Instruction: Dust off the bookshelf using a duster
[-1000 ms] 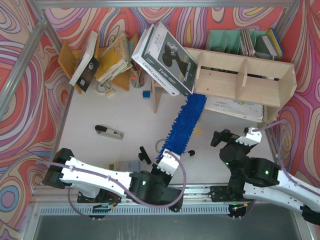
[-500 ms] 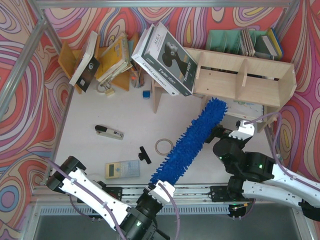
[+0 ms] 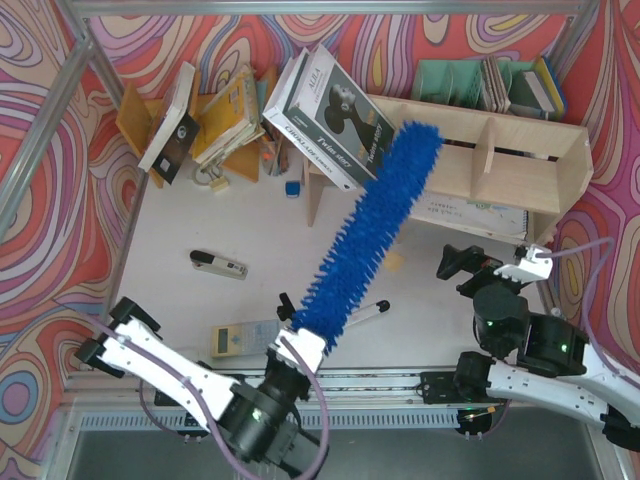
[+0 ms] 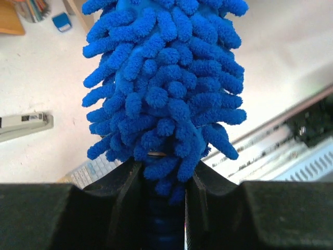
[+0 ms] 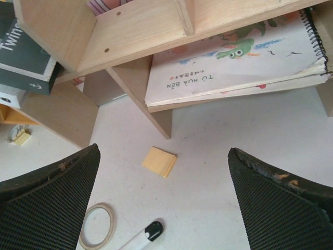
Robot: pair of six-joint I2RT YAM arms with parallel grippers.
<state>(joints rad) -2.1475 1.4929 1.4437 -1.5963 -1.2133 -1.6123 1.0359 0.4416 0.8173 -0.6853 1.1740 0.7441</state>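
Note:
The blue fluffy duster (image 3: 365,235) slants up from near the table's front to its tip (image 3: 418,138), which overlaps the top left end of the plywood bookshelf (image 3: 500,165); contact cannot be told. My left gripper (image 3: 298,345) is shut on the duster's base. In the left wrist view the black fingers (image 4: 125,192) clamp the fluff-covered base of the duster, at the left gripper (image 4: 164,179). My right gripper (image 3: 468,268) hangs open in front of the shelf's lower tier, with nothing between its pads (image 5: 62,187). Below the right gripper (image 5: 162,152) is bare table.
A black boxed book (image 3: 335,105) leans on the shelf's left end. A spiral picture book (image 5: 234,67) lies on the lower tier. A yellow sticky pad (image 5: 159,161), tape ring (image 5: 96,226), marker pen (image 3: 365,312), calculator (image 3: 240,338) and stapler (image 3: 218,264) lie on the table.
The left arm has lifted and swung the duster, its tip rising from the floor by the shelf to the shelf's top left end. The right arm rose a little, still open.

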